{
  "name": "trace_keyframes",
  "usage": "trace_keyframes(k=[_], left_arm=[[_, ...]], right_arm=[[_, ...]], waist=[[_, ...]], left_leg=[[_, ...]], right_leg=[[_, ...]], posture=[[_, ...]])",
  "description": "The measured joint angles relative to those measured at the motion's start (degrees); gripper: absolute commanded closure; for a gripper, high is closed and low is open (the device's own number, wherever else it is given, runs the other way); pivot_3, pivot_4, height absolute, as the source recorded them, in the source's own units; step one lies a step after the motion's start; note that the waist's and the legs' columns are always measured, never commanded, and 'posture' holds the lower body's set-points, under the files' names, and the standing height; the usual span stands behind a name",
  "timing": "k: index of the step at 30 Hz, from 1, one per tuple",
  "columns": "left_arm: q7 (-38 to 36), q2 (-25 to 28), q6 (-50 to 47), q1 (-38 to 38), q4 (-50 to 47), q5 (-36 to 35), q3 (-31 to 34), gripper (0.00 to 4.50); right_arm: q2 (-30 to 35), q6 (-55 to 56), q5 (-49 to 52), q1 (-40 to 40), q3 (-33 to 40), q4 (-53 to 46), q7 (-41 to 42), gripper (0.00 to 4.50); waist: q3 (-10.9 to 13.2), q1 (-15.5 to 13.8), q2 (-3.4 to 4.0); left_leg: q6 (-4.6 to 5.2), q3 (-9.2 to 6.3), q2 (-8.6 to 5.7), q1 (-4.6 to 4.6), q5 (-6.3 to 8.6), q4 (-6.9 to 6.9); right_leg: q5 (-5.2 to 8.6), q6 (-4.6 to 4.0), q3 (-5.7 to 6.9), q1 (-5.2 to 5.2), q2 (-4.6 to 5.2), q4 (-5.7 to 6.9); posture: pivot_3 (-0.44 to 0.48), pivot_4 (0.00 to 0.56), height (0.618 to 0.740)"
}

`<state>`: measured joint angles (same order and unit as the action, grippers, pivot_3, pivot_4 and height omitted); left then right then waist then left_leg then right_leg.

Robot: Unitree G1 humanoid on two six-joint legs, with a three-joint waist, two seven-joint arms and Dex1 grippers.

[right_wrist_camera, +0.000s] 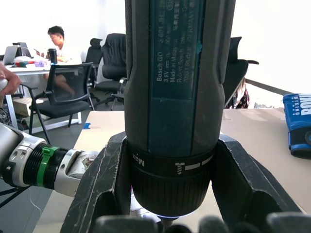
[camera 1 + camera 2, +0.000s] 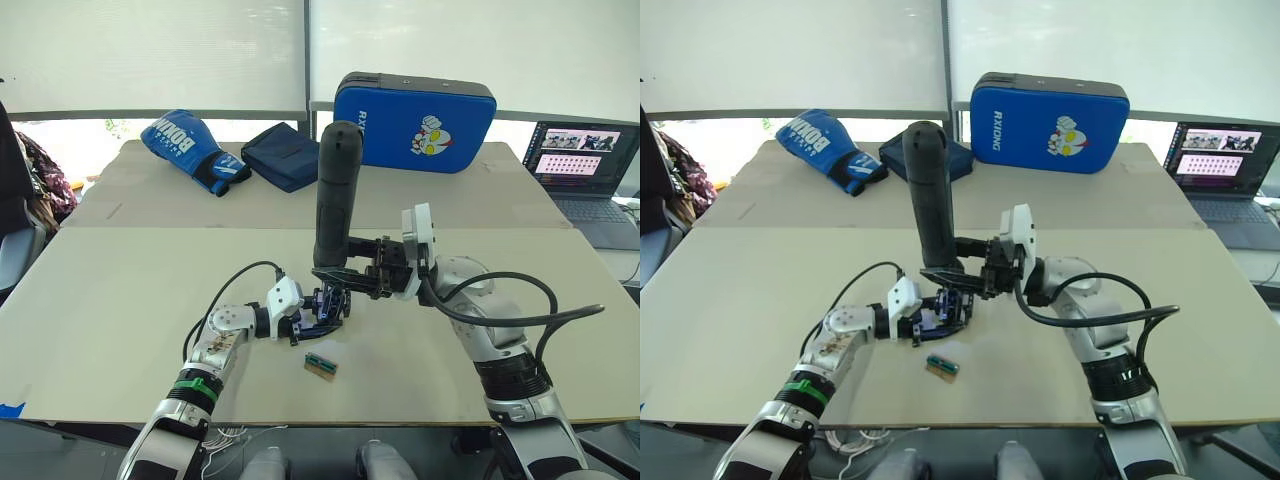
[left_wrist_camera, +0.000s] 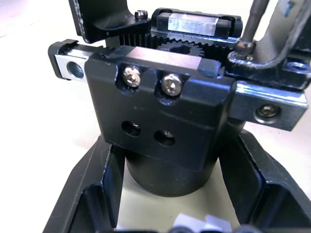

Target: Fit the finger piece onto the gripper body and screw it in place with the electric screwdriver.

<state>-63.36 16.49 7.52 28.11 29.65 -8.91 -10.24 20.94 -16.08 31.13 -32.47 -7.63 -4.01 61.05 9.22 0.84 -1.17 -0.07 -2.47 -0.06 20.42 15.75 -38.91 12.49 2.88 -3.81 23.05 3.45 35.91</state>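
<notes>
My electric screwdriver (image 2: pixel 335 190) is dark grey-black; the gripper body (image 3: pixel 160 126) is black with silver screws. A green-and-tan block (image 2: pixel 321 364) lies on the beige tabletop (image 2: pixel 120 300), beyond it a blue pad (image 2: pixel 415 120) bearing, perhaps, a cartoon figure.

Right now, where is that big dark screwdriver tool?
The electric screwdriver stands upright mid-table, clamped in the right gripper, directly above the gripper body held by the left gripper.

Open-plan office: desks, swivel chairs (image 1: pixel 73 92), seated person (image 1: pixel 58 41), laptop (image 2: pixel 585 165).
</notes>
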Motion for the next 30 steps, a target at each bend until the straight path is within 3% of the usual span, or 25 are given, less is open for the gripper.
trace_keyframes(k=[30], left_arm=[[0.14,-0.31,0.39,-0.06,-0.06,0.55,0.0,2.2]], right_arm=[[1.59,-3.1,1.37,-1.36,0.53,-1.76,0.75,2.61]], waist=[[0.02,-0.11,-0.02]], left_leg=[[0.0,-0.05,-0.01,0.22,0.0,-0.01]], right_leg=[[0.0,0.0,0.02,0.15,0.02,-0.06]], posture=[[0.0,0.15,0.74]])
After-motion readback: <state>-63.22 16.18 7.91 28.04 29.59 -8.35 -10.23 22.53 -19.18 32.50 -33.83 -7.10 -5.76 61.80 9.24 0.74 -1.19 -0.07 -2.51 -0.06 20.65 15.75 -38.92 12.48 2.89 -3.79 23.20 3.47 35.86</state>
